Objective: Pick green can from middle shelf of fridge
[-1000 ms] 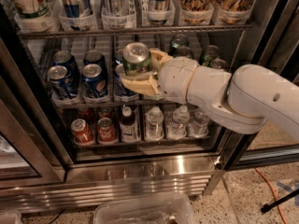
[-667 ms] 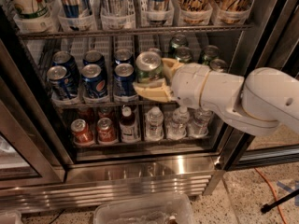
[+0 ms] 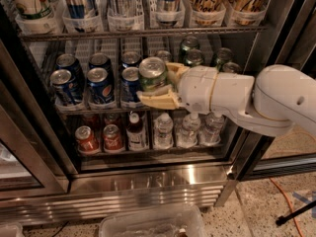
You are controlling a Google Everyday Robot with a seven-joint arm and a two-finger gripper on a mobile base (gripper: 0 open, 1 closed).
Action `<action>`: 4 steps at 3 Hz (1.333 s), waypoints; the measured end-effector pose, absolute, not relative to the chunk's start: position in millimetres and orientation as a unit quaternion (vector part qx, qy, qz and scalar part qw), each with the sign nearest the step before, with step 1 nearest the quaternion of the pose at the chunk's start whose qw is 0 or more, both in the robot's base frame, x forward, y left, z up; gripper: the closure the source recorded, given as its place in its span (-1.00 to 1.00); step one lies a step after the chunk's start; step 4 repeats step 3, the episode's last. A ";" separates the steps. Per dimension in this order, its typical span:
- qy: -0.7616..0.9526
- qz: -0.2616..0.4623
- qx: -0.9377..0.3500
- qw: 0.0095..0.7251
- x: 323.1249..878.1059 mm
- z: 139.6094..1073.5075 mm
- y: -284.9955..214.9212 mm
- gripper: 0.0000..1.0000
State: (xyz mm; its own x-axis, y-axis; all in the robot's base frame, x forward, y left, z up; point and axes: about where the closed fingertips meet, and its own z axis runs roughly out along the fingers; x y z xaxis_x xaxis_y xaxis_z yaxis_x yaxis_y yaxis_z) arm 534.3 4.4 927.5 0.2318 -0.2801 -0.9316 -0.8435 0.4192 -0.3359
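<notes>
My gripper (image 3: 160, 85) is shut on a green can (image 3: 152, 74) with a silver top, held upright between its tan fingers (image 3: 159, 100) in front of the middle shelf (image 3: 79, 107) of the fridge (image 3: 148, 179). The white arm reaches in from the right. More green cans (image 3: 193, 57) stand behind the arm at the shelf's right. Blue cans (image 3: 101, 85) fill the lanes on the left of the shelf. The can I hold is out in front of the rows.
The top shelf (image 3: 143, 32) holds tall cans. The bottom shelf holds red cans (image 3: 87, 138) and bottles (image 3: 163, 130). A glass door (image 3: 19, 147) hangs open at the right. A clear bin (image 3: 153, 223) sits on the floor in front, an orange cable (image 3: 289, 194) at the right.
The gripper with the green can has shifted a little right and back out from the shelf, then moved slightly left and down. The can stays in the grip.
</notes>
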 end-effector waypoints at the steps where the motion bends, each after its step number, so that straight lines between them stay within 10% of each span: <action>1: 0.570 0.266 -0.544 0.555 494.3 905.1 17.6 1.00; 4: 0.564 0.301 -0.572 0.514 406.4 876.5 55.5 1.00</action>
